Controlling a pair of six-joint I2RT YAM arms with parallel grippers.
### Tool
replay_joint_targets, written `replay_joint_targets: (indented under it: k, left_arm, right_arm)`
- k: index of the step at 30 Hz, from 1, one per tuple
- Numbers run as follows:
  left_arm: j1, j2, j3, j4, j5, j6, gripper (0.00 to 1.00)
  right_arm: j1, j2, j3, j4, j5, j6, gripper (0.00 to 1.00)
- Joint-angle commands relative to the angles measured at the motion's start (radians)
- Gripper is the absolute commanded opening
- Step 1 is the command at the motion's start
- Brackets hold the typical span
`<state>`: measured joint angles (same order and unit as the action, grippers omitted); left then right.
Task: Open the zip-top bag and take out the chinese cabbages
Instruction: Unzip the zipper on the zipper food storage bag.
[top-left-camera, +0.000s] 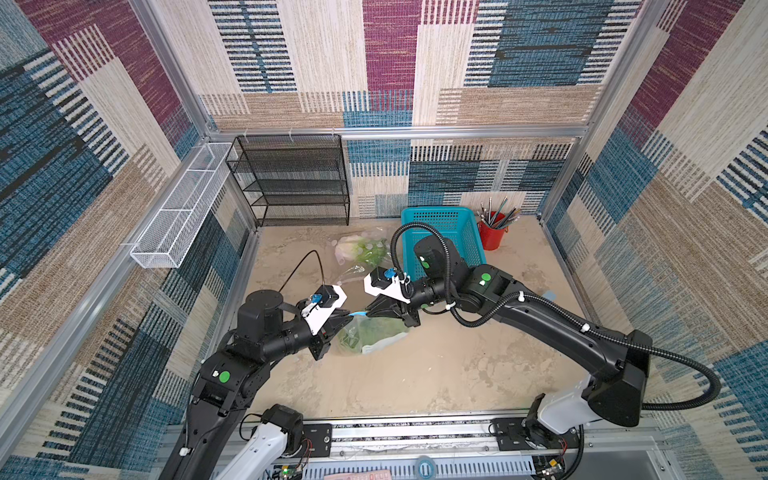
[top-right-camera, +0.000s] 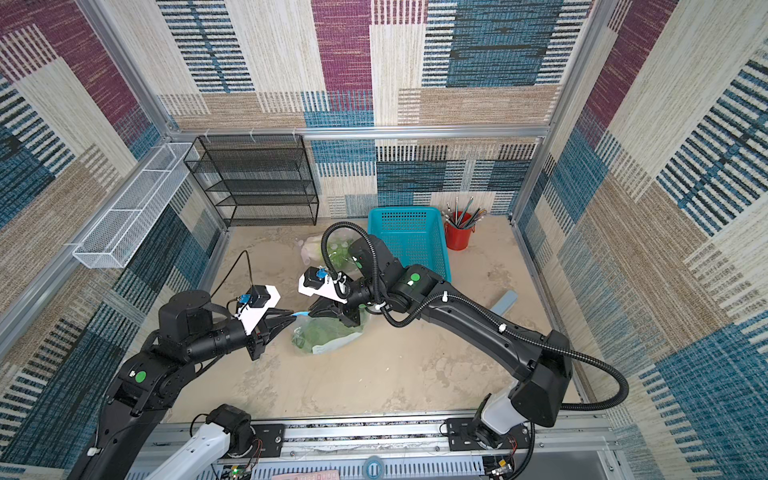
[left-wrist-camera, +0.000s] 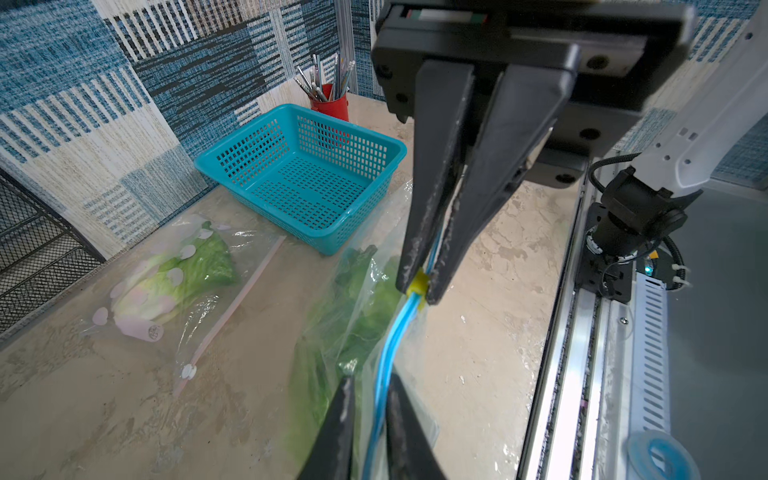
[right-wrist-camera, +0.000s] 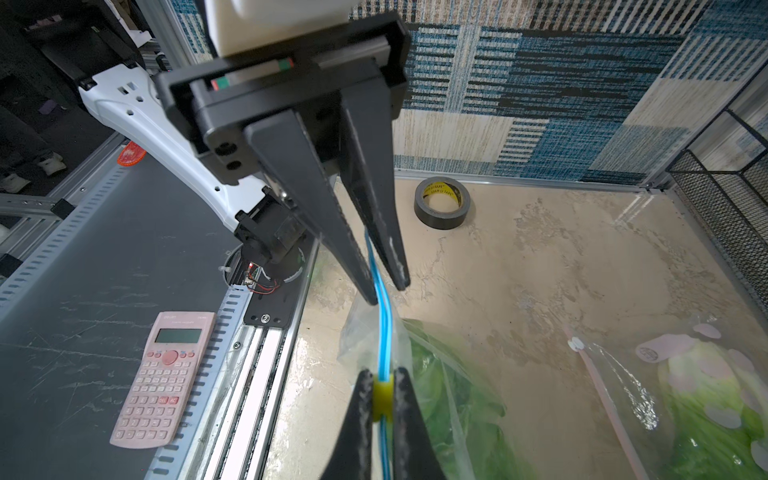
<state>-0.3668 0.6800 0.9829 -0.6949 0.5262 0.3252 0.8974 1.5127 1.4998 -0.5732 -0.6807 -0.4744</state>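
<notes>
Top views both show the zip-top bag held up at the centre of the frame over the sandy table. Green chinese cabbages are inside it, and its blue zip strip is stretched between the left gripper and the right gripper. Higher in the frame lies a second bag, partly hidden by a black cable. To the right of that bag are a teal basket and a red cup of pencils. A black wire shelf and a white wire tray sit at upper left. Left wrist view: the right gripper's jaws are clamped on the yellow slider. The left gripper's jaws stand slightly apart with the blue strip running between them. The second bag holds one more cabbage and carries pink dots and a pink label too small to read. Right wrist view: a grey tape roll bears yellow lettering in which "TAPE" is legible. A pink calculator lies on the grey ledge beside the rail, its brand line unreadable.
</notes>
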Motion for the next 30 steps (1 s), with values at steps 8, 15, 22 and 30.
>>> replay_joint_targets:
  k: [8, 15, 22, 30]
  left_arm:
    - [0.000, 0.001, 0.002, 0.032, 0.009, -0.033, 0.00]
    - [0.001, -0.034, -0.007, 0.026, -0.042, -0.029, 0.00]
    - [0.000, -0.088, -0.033, 0.024, -0.172, -0.029, 0.00]
    - [0.002, -0.128, -0.044, 0.003, -0.262, -0.029, 0.00]
  right_arm:
    - [0.001, 0.011, 0.018, 0.014, -0.033, 0.003, 0.00]
    - [0.002, 0.006, 0.009, 0.007, 0.018, -0.003, 0.00]
    - [0.000, -0.041, -0.050, 0.009, 0.096, 0.005, 0.00]
    - [-0.014, -0.117, -0.149, 0.046, 0.178, 0.026, 0.00]
